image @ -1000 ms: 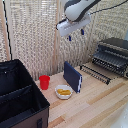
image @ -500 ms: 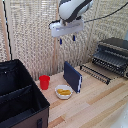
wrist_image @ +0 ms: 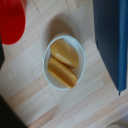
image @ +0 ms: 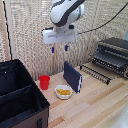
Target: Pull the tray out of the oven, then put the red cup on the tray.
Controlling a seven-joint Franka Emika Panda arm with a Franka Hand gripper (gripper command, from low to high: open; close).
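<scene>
The red cup point(image: 44, 82) stands on the wooden table, beside the black case. High above the table hangs my gripper point(image: 59, 49), open with nothing between its blue fingertips point(image: 52, 50), over the bowl. The oven point(image: 113, 54) sits at the exterior view's right. The tray point(image: 94, 72), a dark rack of thin bars, sticks out in front of the oven, low over the table. In the wrist view the red cup point(wrist_image: 11, 20) shows at one corner; my fingers do not show there.
A white bowl point(image: 63, 92) point(wrist_image: 64, 61) with yellow pieces sits near the cup. An upright dark-blue panel point(image: 72, 76) point(wrist_image: 111, 40) stands between bowl and tray. A large black fabric case point(image: 17, 97) fills the exterior view's lower left.
The arm has moved toward the exterior view's left and come lower, with the gripper still open. Cup, bowl, panel and tray have not moved.
</scene>
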